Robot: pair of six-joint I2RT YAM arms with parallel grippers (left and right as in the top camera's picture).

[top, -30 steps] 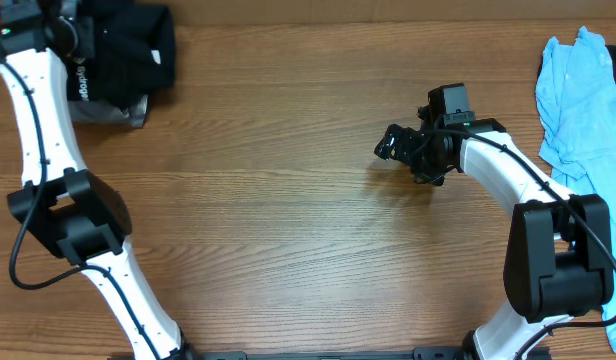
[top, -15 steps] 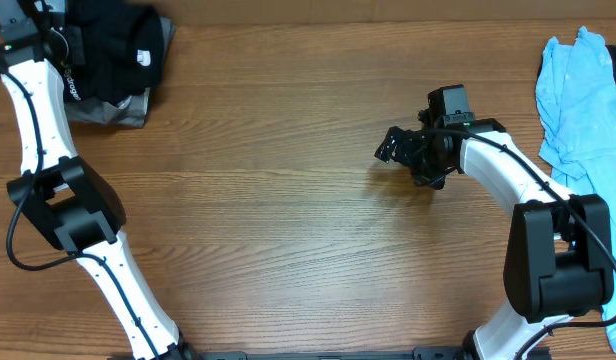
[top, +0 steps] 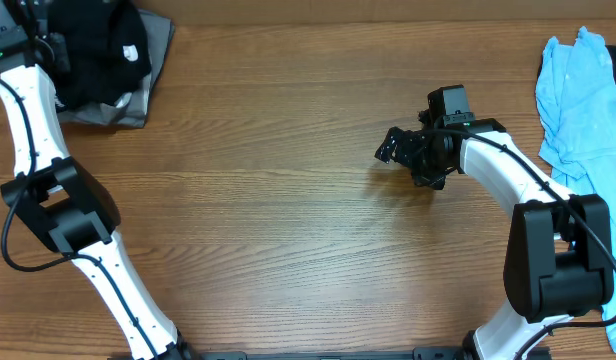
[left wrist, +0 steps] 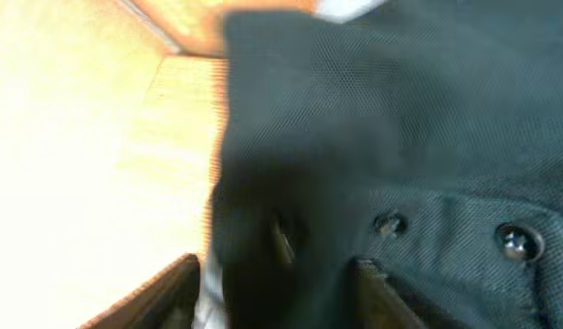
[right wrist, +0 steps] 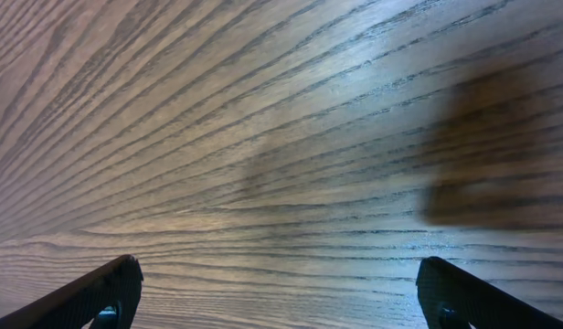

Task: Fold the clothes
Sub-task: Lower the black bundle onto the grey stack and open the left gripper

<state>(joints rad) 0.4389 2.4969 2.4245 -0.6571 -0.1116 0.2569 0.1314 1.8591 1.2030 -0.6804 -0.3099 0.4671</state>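
The black shirt [top: 98,45] lies bunched at the table's far left corner, on top of a grey folded garment [top: 140,98], with its small white logo [top: 131,54] facing up. My left gripper [top: 36,28] is over the shirt's left side. In the left wrist view its jaws [left wrist: 277,294] stand apart, and black fabric [left wrist: 400,137] with small buttons fills the gap between them. My right gripper [top: 388,148] hovers low over bare wood right of centre. It is open, and only the table shows between its fingertips [right wrist: 281,292].
A light blue shirt [top: 583,90] lies crumpled at the right edge of the table. The wooden table [top: 288,220] stretches bare between the two arms. The table's far edge runs just behind the black shirt.
The left arm has moved a little leftwards, and its jaws have parted. The right arm has not moved.
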